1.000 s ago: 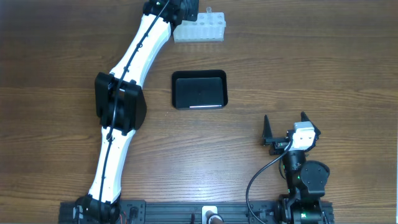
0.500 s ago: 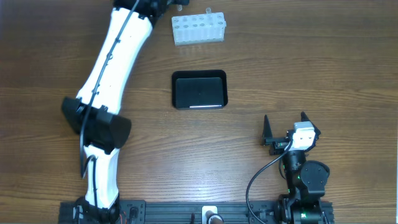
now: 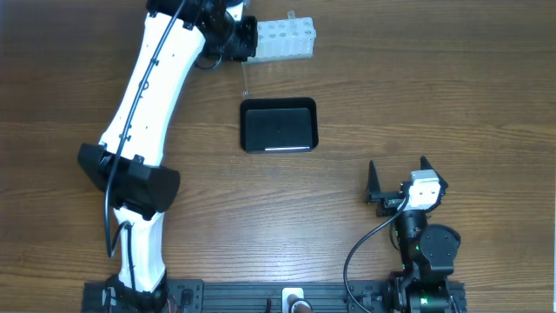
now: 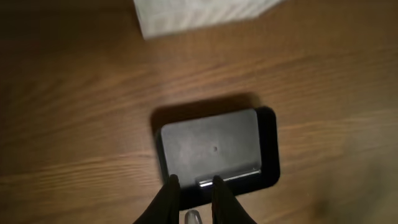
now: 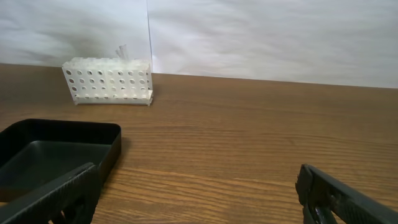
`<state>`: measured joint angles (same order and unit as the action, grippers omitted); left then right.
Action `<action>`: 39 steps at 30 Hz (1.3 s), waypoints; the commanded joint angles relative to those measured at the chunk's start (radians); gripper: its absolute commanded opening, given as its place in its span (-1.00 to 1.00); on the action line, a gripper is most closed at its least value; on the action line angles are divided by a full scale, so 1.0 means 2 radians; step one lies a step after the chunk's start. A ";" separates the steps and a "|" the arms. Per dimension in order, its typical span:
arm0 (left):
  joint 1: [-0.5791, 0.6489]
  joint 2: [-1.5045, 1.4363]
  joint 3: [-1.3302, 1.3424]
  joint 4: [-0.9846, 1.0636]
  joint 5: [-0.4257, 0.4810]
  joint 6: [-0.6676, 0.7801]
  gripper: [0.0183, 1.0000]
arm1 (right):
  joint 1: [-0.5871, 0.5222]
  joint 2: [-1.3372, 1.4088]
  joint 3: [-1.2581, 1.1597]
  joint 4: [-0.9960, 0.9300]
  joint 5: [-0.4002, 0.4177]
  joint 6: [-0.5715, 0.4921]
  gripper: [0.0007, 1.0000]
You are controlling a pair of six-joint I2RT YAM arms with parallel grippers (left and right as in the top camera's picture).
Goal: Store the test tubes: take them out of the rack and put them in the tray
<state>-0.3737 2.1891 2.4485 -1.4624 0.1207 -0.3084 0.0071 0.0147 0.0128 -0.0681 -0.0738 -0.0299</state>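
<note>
On the table: black tray at centre, a tube lying inside along its near edge; white rack beyond it, holding one tube near its right end; left gripper over tray's rim, pinching a third tube; right gripper spread wide, well apart from tray

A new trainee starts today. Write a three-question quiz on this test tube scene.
1. True or false: the tray is empty.
2. Which gripper is open? A: left gripper. B: right gripper.
3. Fill in: the left gripper holds a ____.

Key: 1 false. 2 B. 3 test tube.
</note>
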 commanded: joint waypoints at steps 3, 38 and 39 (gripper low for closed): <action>-0.005 0.057 0.003 -0.002 0.030 -0.024 -0.96 | -0.003 -0.005 -0.004 -0.001 -0.007 0.002 0.98; -0.014 0.190 0.002 -0.055 0.080 -0.024 -0.94 | -0.003 -0.005 -0.004 -0.001 -0.007 0.002 0.98; -0.014 0.193 0.002 -0.055 0.080 -0.024 -0.95 | -0.003 -0.005 -0.004 -0.001 -0.007 0.002 0.98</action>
<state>-0.3939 2.5389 2.4481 -1.5650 0.2592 -0.3420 0.0071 0.0147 0.0128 -0.0681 -0.0738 -0.0292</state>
